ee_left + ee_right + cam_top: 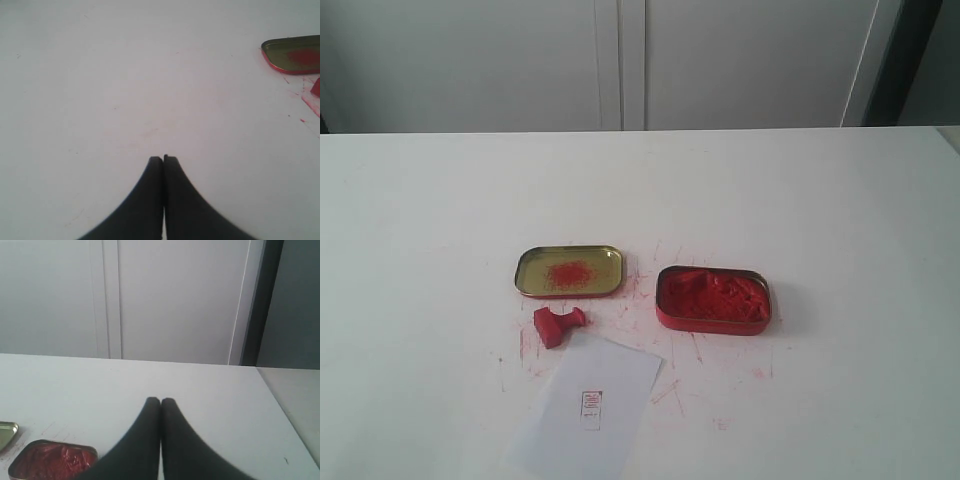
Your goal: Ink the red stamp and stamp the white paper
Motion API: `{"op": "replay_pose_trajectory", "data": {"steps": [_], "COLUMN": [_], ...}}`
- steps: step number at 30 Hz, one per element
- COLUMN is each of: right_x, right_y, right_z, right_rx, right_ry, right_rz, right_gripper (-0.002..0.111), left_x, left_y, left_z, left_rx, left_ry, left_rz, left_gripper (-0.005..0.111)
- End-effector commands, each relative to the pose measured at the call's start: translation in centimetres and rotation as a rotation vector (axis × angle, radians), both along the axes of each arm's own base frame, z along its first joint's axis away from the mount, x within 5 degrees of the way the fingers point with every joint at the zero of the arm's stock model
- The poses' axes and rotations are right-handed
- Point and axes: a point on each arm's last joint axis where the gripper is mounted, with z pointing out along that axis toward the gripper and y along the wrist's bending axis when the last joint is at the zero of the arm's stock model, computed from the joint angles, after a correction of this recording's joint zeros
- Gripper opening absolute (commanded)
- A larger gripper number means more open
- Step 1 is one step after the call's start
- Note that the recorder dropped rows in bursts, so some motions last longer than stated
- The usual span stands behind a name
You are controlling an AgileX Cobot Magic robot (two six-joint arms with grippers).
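The red stamp (558, 325) lies on its side on the table, just above the white paper (586, 405), which bears a tiny red imprint (591, 408). A sliver of the stamp (316, 88) shows at the edge of the left wrist view. The red tin of ink paste (713, 298) (50, 460) sits to the right of the stamp. Neither arm appears in the exterior view. My left gripper (163, 158) is shut with nothing in it, over bare table away from the stamp. Shut and holding nothing as well, my right gripper (160, 400) hovers high on the near side of the ink tin and to its right.
A shallow gold lid (569, 270) (292, 53) with red smears lies left of the ink tin. Red ink streaks (695, 350) mark the white table around the tins. Grey cabinet doors (620, 60) stand behind the table's far edge.
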Motion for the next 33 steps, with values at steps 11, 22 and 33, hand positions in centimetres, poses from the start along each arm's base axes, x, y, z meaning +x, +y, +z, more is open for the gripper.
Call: {"op": "replay_pose_trajectory", "data": {"steps": [11, 22, 33], "right_x": [-0.3, -0.4, -0.3], "right_y": [-0.1, -0.1, -0.1], "right_z": [-5.6, -8.9, -10.5], "right_rx": [-0.023, -0.028, -0.022], "right_ry": [0.055, 0.105, 0.168], "right_rz": [-0.005, -0.005, -0.004], "right_gripper": [0.0, 0.0, 0.0], "left_x": [0.0, 0.0, 0.0], "left_y": [0.0, 0.0, 0.0], "left_z": [-0.1, -0.1, -0.1], "left_rx": [-0.002, -0.002, -0.002], "left_ry": [0.0, 0.0, 0.0], "left_rz": [0.003, 0.003, 0.003], "left_gripper": [0.0, 0.0, 0.0]}}
